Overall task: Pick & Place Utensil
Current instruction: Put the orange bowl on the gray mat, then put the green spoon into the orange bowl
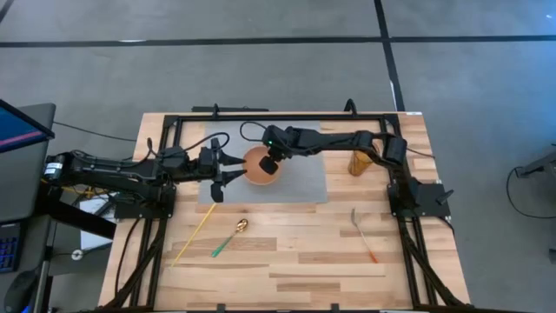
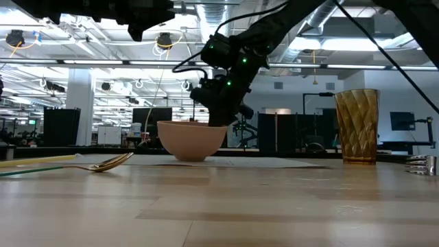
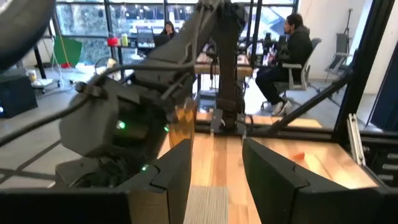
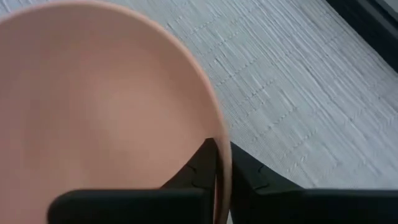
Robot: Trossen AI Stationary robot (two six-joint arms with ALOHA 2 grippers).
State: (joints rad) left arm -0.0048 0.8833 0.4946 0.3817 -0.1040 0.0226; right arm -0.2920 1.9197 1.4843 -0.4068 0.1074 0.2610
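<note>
A peach bowl (image 1: 254,168) stands on a grey mat (image 1: 304,183); it also shows in the low view (image 2: 192,140). My right gripper (image 1: 271,163) reaches in from the right and is shut on the bowl's rim. My left gripper (image 1: 228,176) hovers open just left of the bowl, touching nothing; its fingers (image 3: 176,177) frame the right arm. A gold spoon with a green handle (image 1: 231,236), a yellow stick (image 1: 193,235) and a fork with an orange handle (image 1: 363,233) lie flat on the wood nearer the front. My right gripper pinches the bowl's rim (image 4: 221,163) on the side facing the right arm, one finger (image 4: 198,168) inside the bowl and one (image 4: 252,174) outside. The fingers come from above, pointing down. The bowl sits upright with its base on the mat (image 2: 192,158).
An amber ribbed glass (image 1: 360,163) stands upright right of the mat, close under the right arm; in the low view the glass (image 2: 357,125) stands tall. A black frame (image 1: 278,116) runs along the table's far edge and sides. The front of the wooden table (image 1: 287,278) is bare.
</note>
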